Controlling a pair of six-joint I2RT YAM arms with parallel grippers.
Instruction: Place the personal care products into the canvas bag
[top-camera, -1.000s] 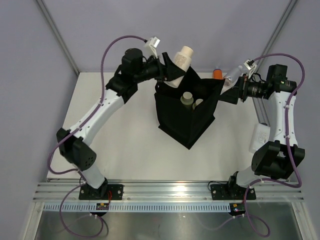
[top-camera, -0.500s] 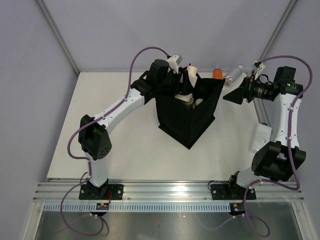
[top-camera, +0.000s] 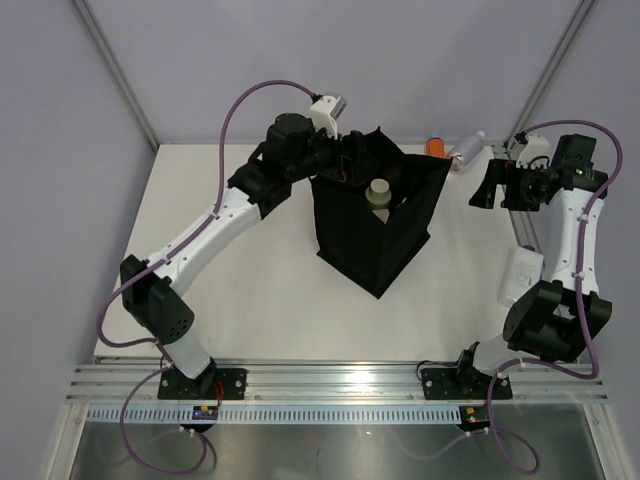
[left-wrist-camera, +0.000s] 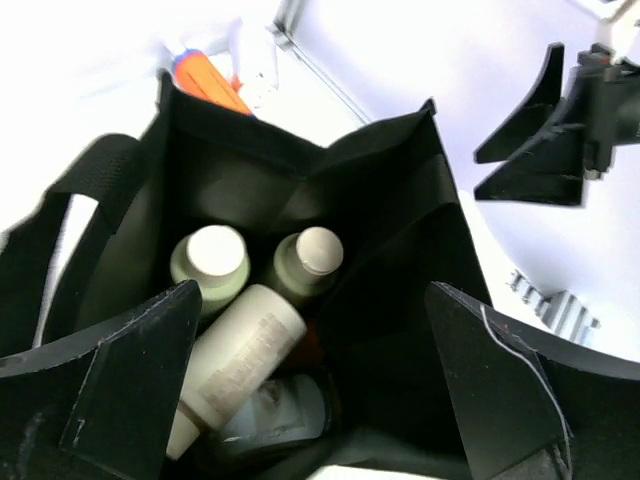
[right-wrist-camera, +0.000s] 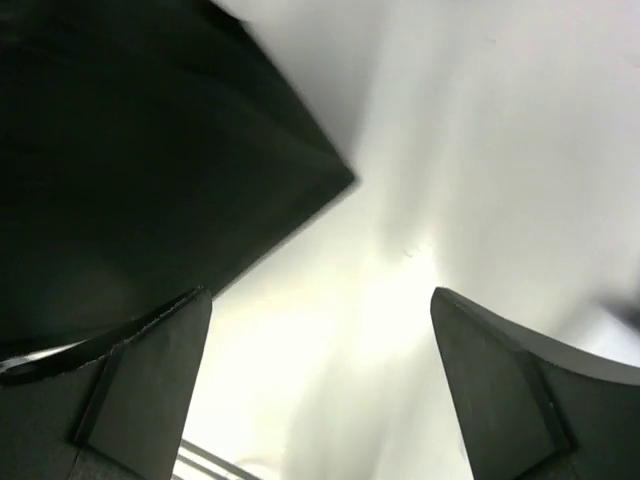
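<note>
The left gripper (left-wrist-camera: 312, 300) is hanging over the open mouth of the canvas bag (left-wrist-camera: 250, 150), its fingers (left-wrist-camera: 130, 380) standing wide apart with nothing between them. Below them, two sage-green bottles (left-wrist-camera: 210, 260) are standing upright in the bag, and a cream-white bottle (left-wrist-camera: 235, 360) is lying slanted against them at the lower left of the wrist view.

That slanted bottle is taking up floor room, so later items are likely to pile up on it rather than settle. The spread fingers are sitting close to the bag's rim, and the strap handle (left-wrist-camera: 70, 220) is drooping at the left. A careless lift could be catching fabric and dragging or tipping the soft bag.

The right gripper (top-camera: 487, 185) is hovering at the upper right of the overhead view, its fingers also spread and empty. It is pointing toward the bag's right side. An orange bottle (top-camera: 435, 147) and a clear bottle (top-camera: 467, 150) are waiting behind the bag at the far edge of the table (top-camera: 250, 290). A glancing touch could be sending them rolling off.

A flat white pack (top-camera: 522, 272), seemingly another product, is lying beside the right arm at mid-right, where the arm could be sweeping it. Only the left arm is working near the bag mouth, so the arms are not close to a clash.
</note>
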